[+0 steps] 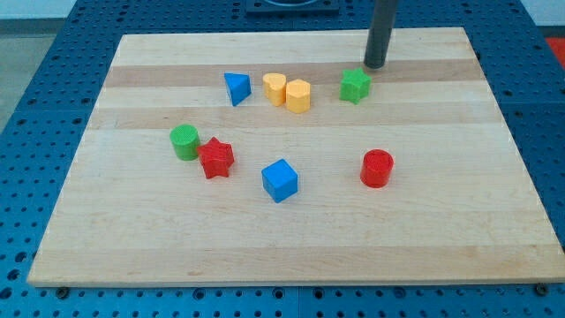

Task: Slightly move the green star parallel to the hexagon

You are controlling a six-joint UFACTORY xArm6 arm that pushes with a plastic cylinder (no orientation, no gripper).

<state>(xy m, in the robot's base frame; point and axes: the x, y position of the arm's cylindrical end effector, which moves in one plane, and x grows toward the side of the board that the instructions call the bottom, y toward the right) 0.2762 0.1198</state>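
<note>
Green star (355, 86): view's top, right of yellow hexagon (298, 95). My tip (374, 65): bare rod without fingers, just above-right of star. Step: approach. Next, you need a short nudge.

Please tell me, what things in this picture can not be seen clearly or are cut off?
- My tip: touching the green star or just short of it, unclear in the camera view.
- The rod's upper part and the arm: cut off at the view's top.
</note>
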